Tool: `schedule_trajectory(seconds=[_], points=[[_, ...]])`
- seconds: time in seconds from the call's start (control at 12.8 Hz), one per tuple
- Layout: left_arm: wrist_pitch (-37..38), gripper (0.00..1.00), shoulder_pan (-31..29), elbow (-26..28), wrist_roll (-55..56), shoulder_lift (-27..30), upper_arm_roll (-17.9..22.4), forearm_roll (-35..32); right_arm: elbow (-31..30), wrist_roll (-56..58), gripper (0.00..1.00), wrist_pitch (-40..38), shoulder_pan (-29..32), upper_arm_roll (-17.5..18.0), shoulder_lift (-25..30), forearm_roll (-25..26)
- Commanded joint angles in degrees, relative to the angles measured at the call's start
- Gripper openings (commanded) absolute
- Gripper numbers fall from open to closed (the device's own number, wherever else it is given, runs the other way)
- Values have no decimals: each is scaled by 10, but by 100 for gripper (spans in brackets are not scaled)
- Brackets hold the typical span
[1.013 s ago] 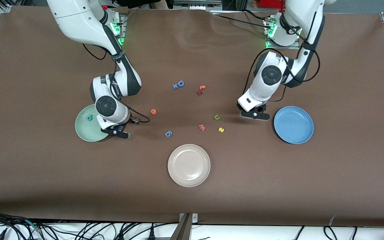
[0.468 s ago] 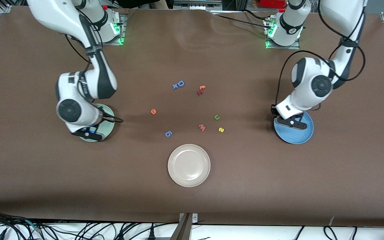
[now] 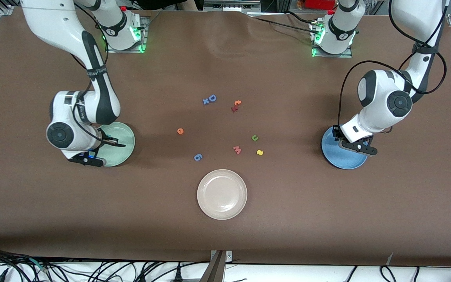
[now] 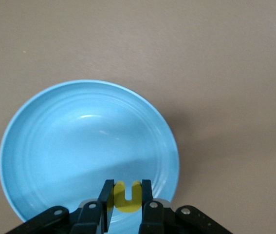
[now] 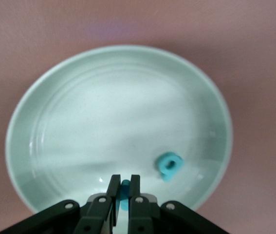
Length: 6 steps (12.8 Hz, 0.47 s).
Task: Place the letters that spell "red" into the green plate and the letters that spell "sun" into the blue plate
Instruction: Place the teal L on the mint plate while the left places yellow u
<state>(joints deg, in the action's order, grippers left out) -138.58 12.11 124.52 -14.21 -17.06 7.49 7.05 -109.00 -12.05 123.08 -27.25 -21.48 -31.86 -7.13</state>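
My left gripper (image 4: 128, 192) is shut on the yellow "n" (image 4: 127, 201) and hangs over the blue plate (image 4: 79, 141), which holds no letters. My right gripper (image 5: 122, 187) is shut on the teal "r" (image 5: 124, 196) above the green plate (image 5: 103, 112), where the teal "d" (image 5: 169, 165) lies. In the front view the left gripper (image 3: 356, 149) covers part of the blue plate (image 3: 333, 156), and the right gripper (image 3: 88, 158) is over the green plate. The orange "e" (image 3: 180, 131), green "u" (image 3: 255, 137) and yellow "s" (image 3: 260, 152) lie mid-table.
A cream-white plate (image 3: 222, 194) sits nearest the front camera. A pink "M" (image 3: 237, 149) lies beside the "s" and a periwinkle "6" piece (image 3: 197, 157) beside the cream plate. A blue "D" (image 3: 211, 98) and a red and orange pair (image 3: 235, 105) lie nearer the bases.
Both arms swung outward from the table's middle. The left gripper carried the yellow "n" over the blue plate. The right gripper carried the teal "r" across the green plate.
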Motion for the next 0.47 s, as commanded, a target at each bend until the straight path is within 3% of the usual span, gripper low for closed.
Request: schedule_trajectory(seconds=[0.0, 0.08, 0.16, 0.23, 0.31, 0.39], points=[[10, 13, -16, -24, -12, -21, -5, -14, -14, 10, 3, 27, -3, 4, -14, -14], [10, 13, -16, -26, -12, -24, -5, -15, -15, 13, 6, 27, -3, 4, -15, -15], [10, 14, -16, -30, -12, -27, -5, -15, -14, 16, 23, 26, -1, 4, -15, -15], [10, 19, -16, -32, -12, -28, -5, -14, -14, 16, 57, 25, -2, 4, -14, -15], [10, 47, -16, -32, -8, -29, -6, -13, -12, 15, 80, 22, -2, 4, -11, -15], [10, 99, -19, -32, -3, -31, -6, -7, -10, 11, 82, 15, -3, 3, -3, -15]])
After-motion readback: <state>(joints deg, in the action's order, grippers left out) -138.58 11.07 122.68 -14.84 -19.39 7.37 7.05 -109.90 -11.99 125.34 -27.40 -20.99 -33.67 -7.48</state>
